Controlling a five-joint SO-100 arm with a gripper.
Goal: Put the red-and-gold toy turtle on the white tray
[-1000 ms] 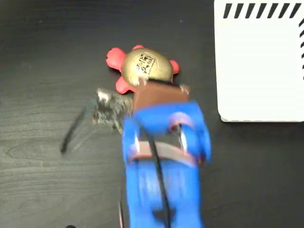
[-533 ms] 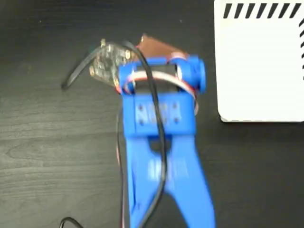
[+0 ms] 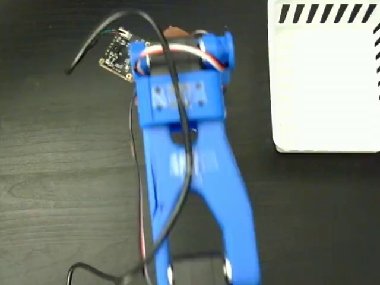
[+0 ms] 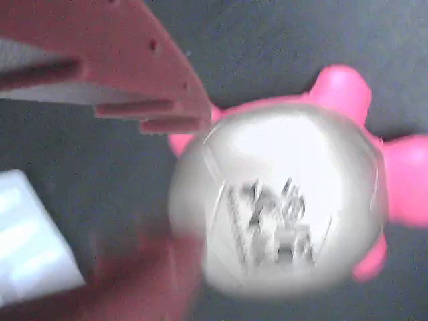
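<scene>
The red-and-gold toy turtle (image 4: 284,207) fills the wrist view from close above; its domed shell is glared to near white with a dark logo, and pink feet stick out around it. In the fixed view it is hidden under the blue arm (image 3: 184,154). My gripper (image 4: 180,194) is open: one reddish finger (image 4: 134,60) sits at the shell's upper left and a blurred one (image 4: 147,281) at its lower left, with the shell's left edge between them. The white tray (image 3: 326,77) with black stripes lies at the upper right of the fixed view, apart from the arm.
A small circuit board (image 3: 119,52) with a black cable rides on the arm's left side. The table (image 3: 53,178) is dark wood grain. A corner of the tray (image 4: 27,241) shows at the left edge of the wrist view.
The arm has stretched forward, up the fixed view, and now covers the turtle that was in plain sight a second ago. The tray has not moved.
</scene>
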